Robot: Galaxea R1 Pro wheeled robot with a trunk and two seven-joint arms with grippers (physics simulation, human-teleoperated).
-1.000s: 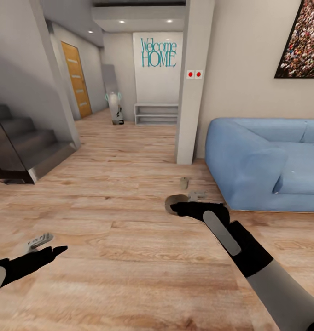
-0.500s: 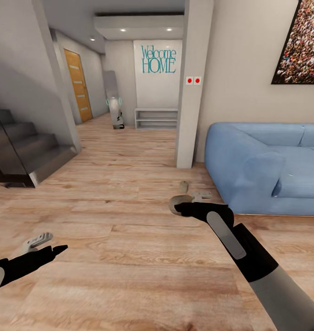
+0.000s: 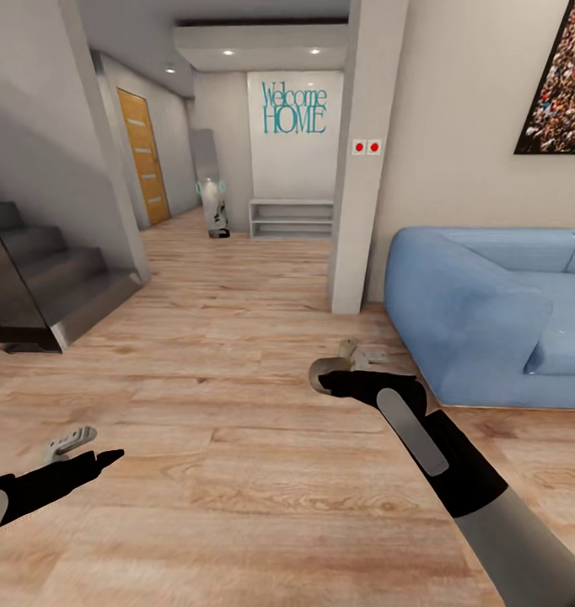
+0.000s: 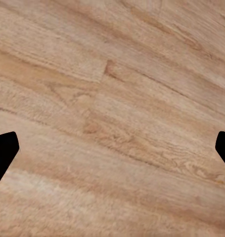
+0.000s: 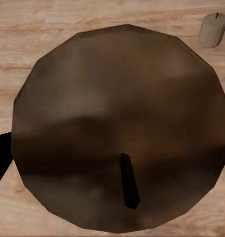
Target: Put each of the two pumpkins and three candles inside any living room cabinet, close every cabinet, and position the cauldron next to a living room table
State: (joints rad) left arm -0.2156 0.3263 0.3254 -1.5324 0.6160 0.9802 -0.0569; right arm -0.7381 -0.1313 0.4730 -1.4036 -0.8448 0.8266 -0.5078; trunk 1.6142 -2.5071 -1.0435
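My right gripper hovers low over the wood floor, shut on a tan candle. In the right wrist view this candle is a wide brown disc with a dark wick, held between the two fingers. A second small beige candle stands on the floor just beyond it; in the head view that second candle peeks out behind the gripper. At the lower left my left gripper is open over bare floorboards. The pumpkins, the cabinet, the table and the cauldron are out of view.
A blue sofa stands at the right, close to my right arm. A white pillar rises behind the candles. Grey stairs are at the left. A hallway with an orange door and a low shelf leads away.
The whole view has shifted a little, so the camera moved. The floor candle now sits closer behind my right gripper. Both arms keep their poses.
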